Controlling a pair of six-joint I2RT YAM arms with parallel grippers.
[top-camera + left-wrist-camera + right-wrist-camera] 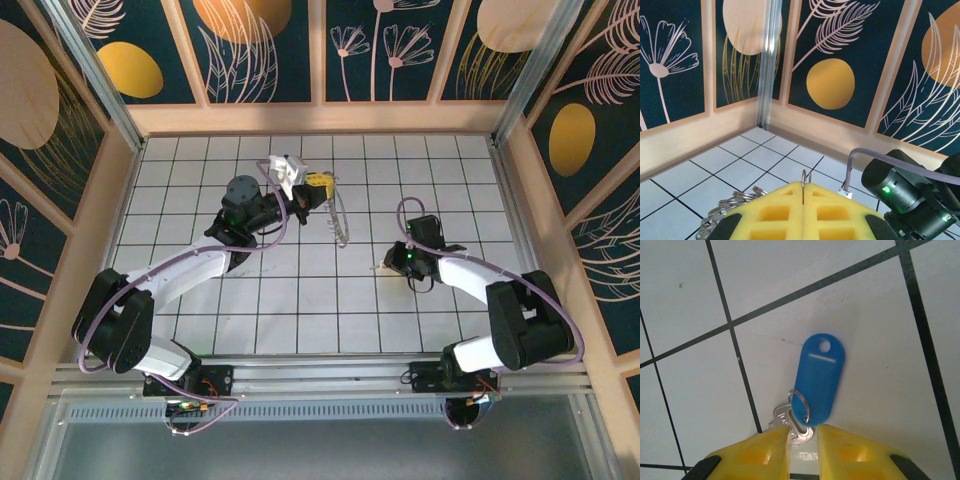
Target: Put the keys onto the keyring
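Note:
The keys lie flat on a white tile: a blue plastic tag (819, 377) joined by a small split ring to a silver key head (786, 418). My right gripper (804, 442) straddles that key head, its yellow fingers a narrow gap apart, the left finger over the head's edge. From above, this gripper (388, 264) sits low at the middle right of the floor. My left gripper (318, 184) is shut on the keyring, with one link (804, 179) pinched upright between the yellow pads. The silvery chain (341, 225) hangs from it clear of the floor, and more links (730, 206) bunch at the left.
The white tiled floor (300, 300) is boxed in by wooden walls with dark floral panels (265, 50). The right arm's black wrist (905, 195), with its green light and grey cable, stands close to the right of my left gripper.

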